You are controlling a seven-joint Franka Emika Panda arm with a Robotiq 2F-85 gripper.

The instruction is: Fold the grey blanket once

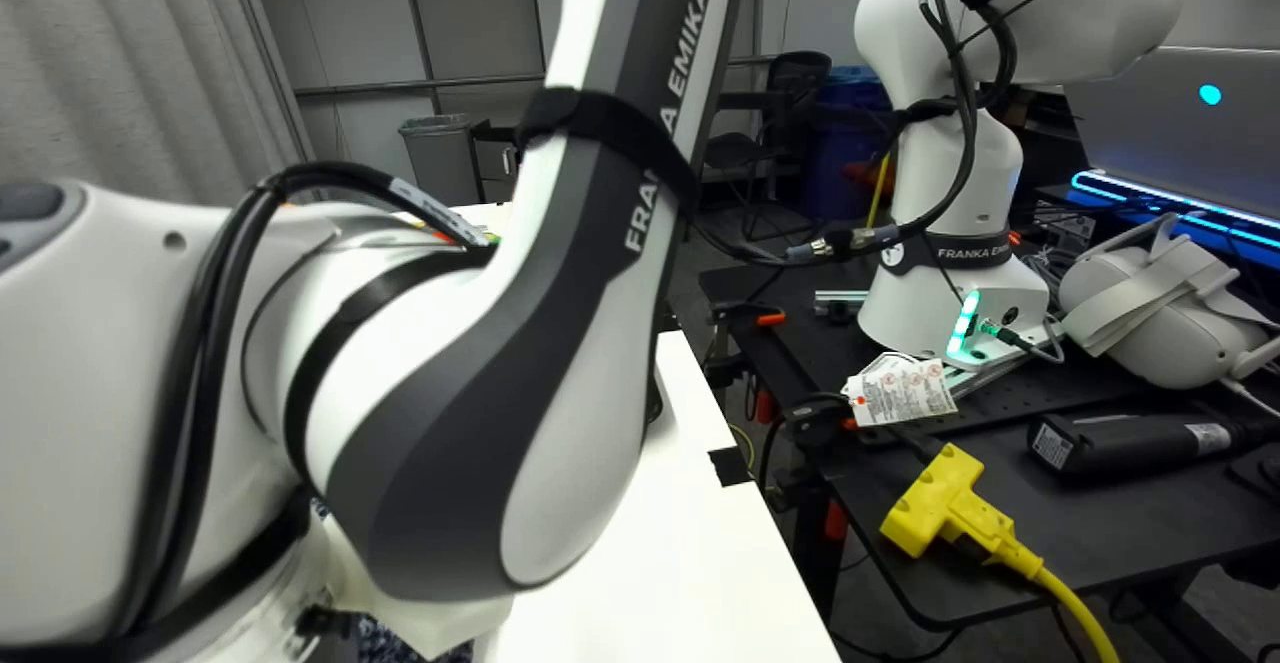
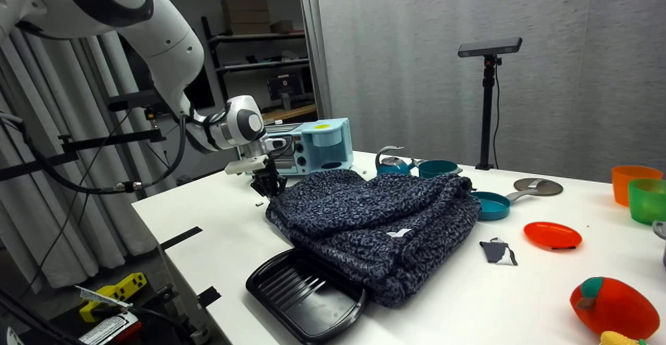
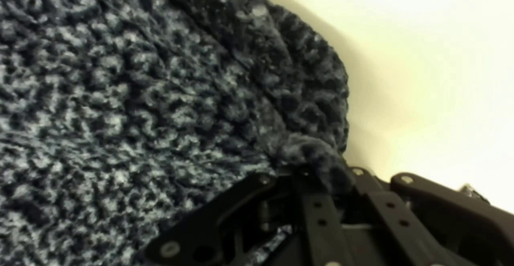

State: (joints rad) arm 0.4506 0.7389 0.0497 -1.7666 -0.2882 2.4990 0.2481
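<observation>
In an exterior view, the grey blanket (image 2: pixel 359 204) lies thick and layered near the middle of the white surface (image 2: pixel 229 230), with a small white patch (image 2: pixel 399 233) on its near slope. The robot arm (image 2: pixel 171 43) reaches from ten o'clock down to the blanket's ten o'clock edge, where the jaws are. The wrist view shows them at four o'clock from its centre, set narrow with a fold of the blanket pinched between; its speckled knit spreads from there toward nine o'clock, and the pale surface shows toward two.

Taking the blanket's middle as the hub, the black tray (image 2: pixel 307 298) lies between seven and eight o'clock, its rim along the blanket's edge; touching or not, one cannot tell. The light blue toaster oven (image 2: pixel 330 144) stands at eleven, the teal kettle (image 2: pixel 394 167) between twelve and one, the teal pot (image 2: pixel 436 169) between one and two, and the teal pan (image 2: pixel 492 207) between two and three, just beside the blanket. A red plate (image 2: pixel 551 234) lies well apart at three.

In an exterior view, the robot arm (image 1: pixel 520 363) hides much of the surface; another white arm (image 1: pixel 925 168) stands between two and three o'clock from the centre, a yellow power outlet (image 1: pixel 945 503) at four.
</observation>
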